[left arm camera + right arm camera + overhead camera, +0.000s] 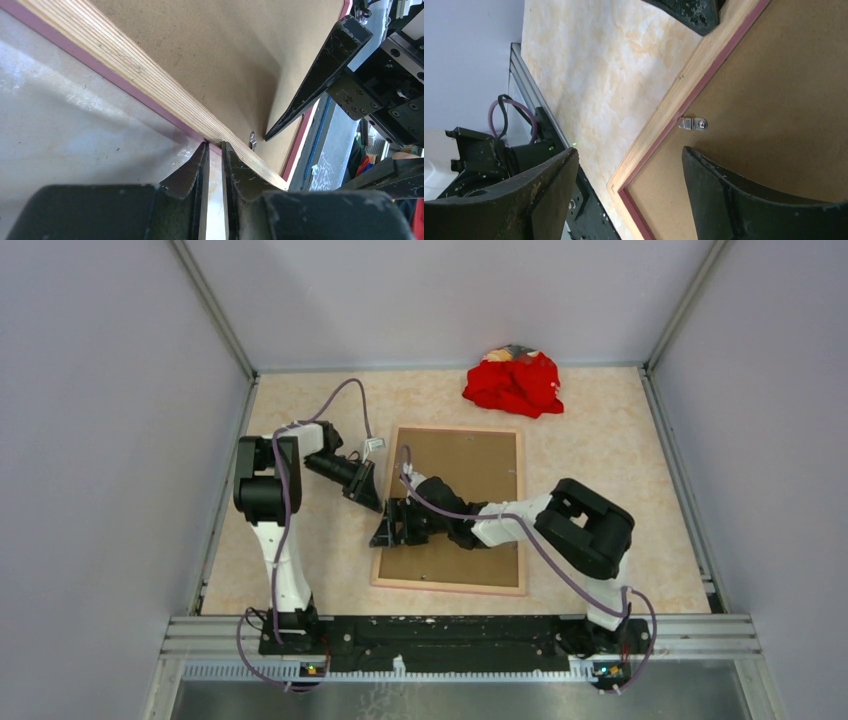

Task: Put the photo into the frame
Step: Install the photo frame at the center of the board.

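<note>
Top external: thin wood-backed frame (pixel 448 585) flat on marbled counter (pixel 600 470).
Left jaws: narrow slit at rail, grip unclear.
Right jaws: spread wide.

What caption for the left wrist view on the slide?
Left gripper nearly closed at the wooden rim of the face-down frame; right gripper open over the backing board, near a metal clip.
</note>
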Tool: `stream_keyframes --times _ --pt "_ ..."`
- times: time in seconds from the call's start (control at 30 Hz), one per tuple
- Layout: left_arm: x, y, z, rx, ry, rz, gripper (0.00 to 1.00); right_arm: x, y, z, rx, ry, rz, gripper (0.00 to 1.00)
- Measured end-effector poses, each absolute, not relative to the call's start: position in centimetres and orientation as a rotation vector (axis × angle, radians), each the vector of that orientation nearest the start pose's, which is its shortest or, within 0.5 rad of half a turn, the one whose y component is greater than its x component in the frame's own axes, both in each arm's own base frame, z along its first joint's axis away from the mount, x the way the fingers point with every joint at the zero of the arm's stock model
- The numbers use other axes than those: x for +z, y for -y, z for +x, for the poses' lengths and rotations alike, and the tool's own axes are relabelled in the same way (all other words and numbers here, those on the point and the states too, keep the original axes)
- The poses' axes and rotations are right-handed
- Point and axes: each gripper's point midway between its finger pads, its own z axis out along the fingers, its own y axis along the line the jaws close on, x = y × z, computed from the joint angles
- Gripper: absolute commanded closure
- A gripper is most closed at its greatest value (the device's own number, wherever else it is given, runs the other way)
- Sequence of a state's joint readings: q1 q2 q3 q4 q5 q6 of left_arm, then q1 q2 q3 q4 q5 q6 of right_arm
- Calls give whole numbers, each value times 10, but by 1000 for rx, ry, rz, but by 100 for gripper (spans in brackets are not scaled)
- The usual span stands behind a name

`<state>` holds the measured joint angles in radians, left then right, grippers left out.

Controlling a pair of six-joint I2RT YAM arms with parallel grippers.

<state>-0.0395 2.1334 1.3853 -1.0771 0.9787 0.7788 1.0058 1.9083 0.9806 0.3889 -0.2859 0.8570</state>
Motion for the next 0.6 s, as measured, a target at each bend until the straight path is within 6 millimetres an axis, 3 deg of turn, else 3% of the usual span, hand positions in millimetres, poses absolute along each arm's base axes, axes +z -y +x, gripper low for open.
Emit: stream_keyframes --times 0.6 --pt "32 141 297 -1432 -2493 894 80 57 -466 209 1273 -2378 -364 27"
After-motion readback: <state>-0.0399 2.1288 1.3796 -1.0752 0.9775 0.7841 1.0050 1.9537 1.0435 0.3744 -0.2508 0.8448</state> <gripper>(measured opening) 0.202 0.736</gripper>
